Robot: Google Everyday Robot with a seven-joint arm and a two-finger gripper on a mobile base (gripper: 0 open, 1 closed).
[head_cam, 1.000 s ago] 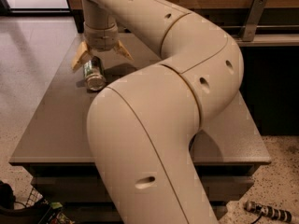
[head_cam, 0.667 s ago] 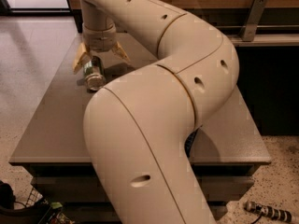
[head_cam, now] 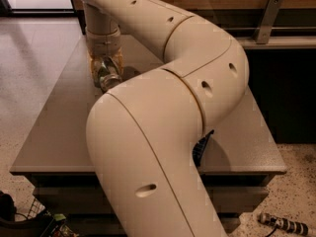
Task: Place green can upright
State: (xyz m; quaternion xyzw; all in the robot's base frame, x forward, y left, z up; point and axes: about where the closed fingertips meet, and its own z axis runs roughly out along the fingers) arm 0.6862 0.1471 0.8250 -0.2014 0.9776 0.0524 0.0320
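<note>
The green can (head_cam: 108, 76) lies tilted at the far left of the grey table (head_cam: 54, 132), its shiny silver end facing me. My gripper (head_cam: 106, 69) comes straight down from the wrist over the can. Its yellowish fingers (head_cam: 95, 68) are drawn in against the two sides of the can. The can's far part is hidden by the wrist, and my large cream arm (head_cam: 163, 127) covers the middle of the table.
A wooden wall with a metal bracket (head_cam: 269, 16) runs behind the table. A striped cylindrical object (head_cam: 284, 224) lies on the speckled floor at the bottom right. Dark clutter (head_cam: 24, 221) sits at the bottom left, under the table's front edge.
The fingers, spread wide on either side of the can before, have closed in onto it. The arm's elbow has shifted slightly.
</note>
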